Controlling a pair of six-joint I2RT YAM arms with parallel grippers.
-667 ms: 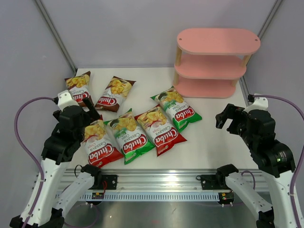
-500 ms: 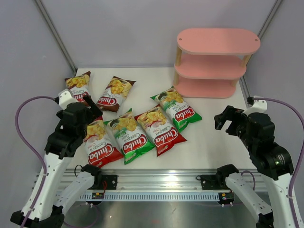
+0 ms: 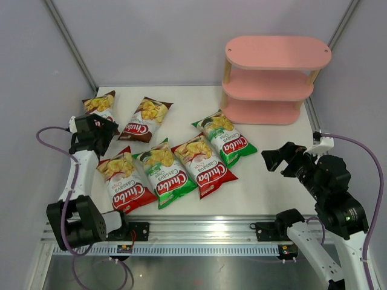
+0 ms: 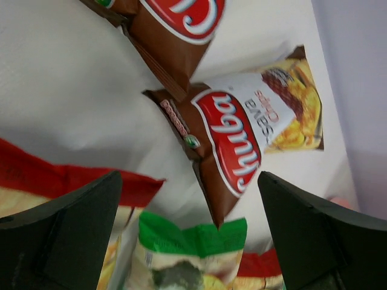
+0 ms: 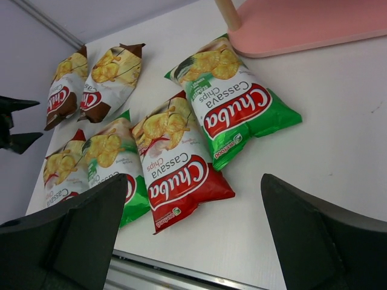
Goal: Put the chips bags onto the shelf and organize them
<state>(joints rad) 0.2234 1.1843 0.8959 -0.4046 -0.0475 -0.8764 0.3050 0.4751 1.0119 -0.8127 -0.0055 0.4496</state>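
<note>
Your left gripper [image 4: 188, 175], spread and empty, hung over brown glossy chips bag [image 4: 233, 142]; your right gripper [image 3: 278, 154], spread, empty, was nearer green glossy chips bag [image 3: 225, 138] lying to its left, long axis slanting far-left to near-right, near pink three-tier shelf [image 3: 275, 53].

Six Chuba chips bags [image 3: 164, 173] lie flat on white table [image 3: 257, 194], left and centre; pink three-tier shelf [image 3: 275, 83] stands far right, apart.
</note>
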